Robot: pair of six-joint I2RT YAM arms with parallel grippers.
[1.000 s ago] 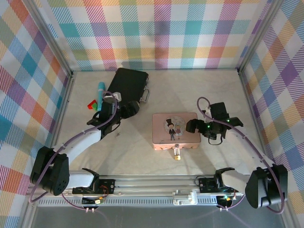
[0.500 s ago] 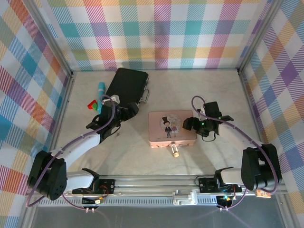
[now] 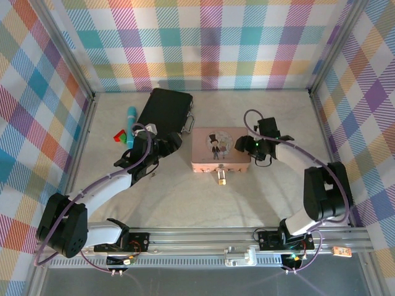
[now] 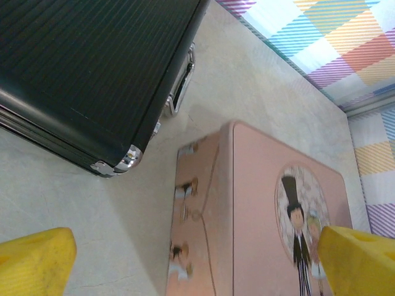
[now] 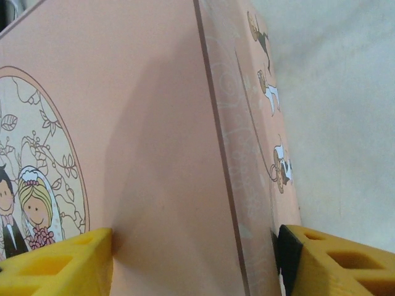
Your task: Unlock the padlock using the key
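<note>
We've slid the tin (image 3: 210, 161) and padlock (image 3: 220, 179) toward our wide-open left gripper (image 3: 172, 141), while the right gripper (image 3: 241, 146) straddles the tin's edge, whether clamped we cannot tell.

The left arm reaches forward and inward, the yellow-fingered left end effector (image 3: 171, 142) spread wide, while the right arm bends sharply leftward, the right end effector (image 3: 239, 147) with its yellow fingers partly apart.

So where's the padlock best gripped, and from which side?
Probably by the brass body, pinched across its width from above: the padlock lies on the table sticking out toward the arms from the tin, shackle end at the tin's near wall.
</note>
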